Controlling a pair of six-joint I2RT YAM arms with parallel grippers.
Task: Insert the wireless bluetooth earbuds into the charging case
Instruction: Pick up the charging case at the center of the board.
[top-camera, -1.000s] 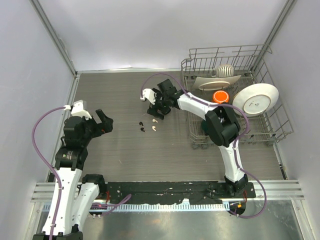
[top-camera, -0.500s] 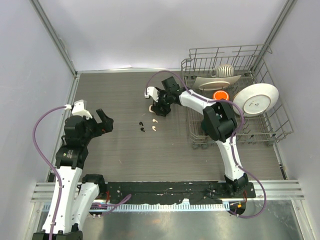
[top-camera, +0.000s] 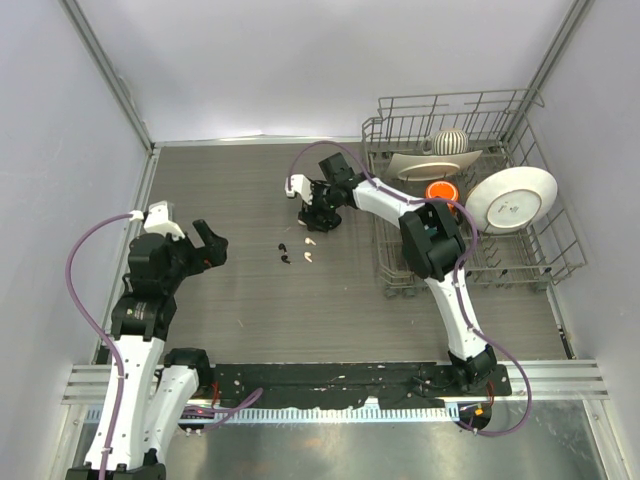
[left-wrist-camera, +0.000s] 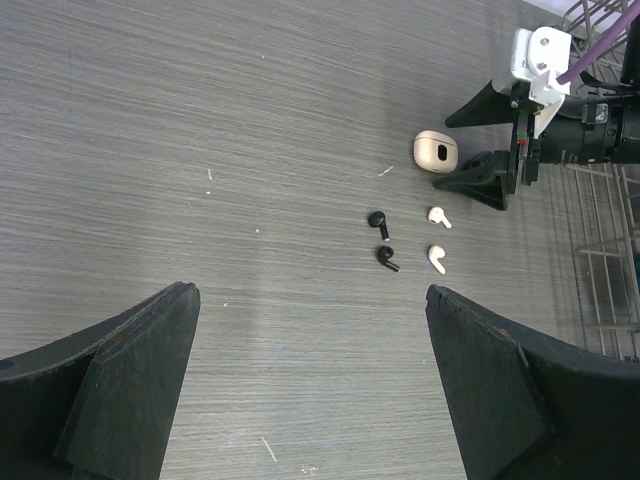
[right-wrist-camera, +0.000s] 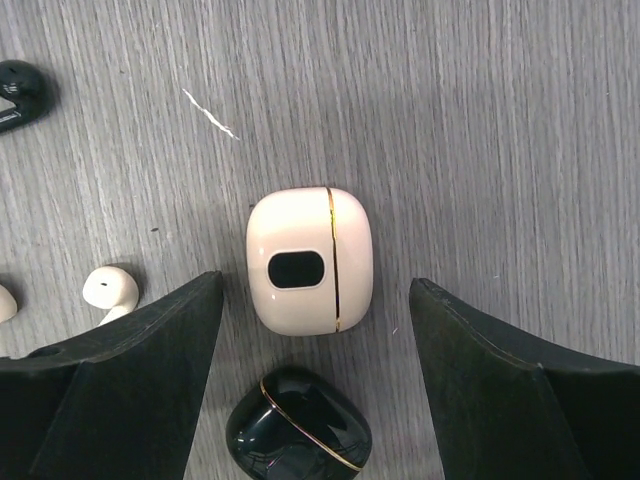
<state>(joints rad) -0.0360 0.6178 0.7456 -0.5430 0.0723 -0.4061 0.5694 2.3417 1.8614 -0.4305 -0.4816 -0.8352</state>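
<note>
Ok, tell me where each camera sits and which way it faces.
Top: above and behind the arms, looking down on the table; both arms show.
Left wrist: on the left arm, facing the earbuds and the right gripper; its own fingers show.
Right wrist: straight down on the white case; its fingers flank it.
Shared: both wrist views hold the white case.

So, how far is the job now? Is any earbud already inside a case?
Nothing looks done yet: the white earbuds and black earbuds lie loose on the table. In hand: the right claw, open, straddles the white case without touching it. The black case sits beside it; both look closed. The left claw hangs open, apart. Left: open a case and seat every bud.
</note>
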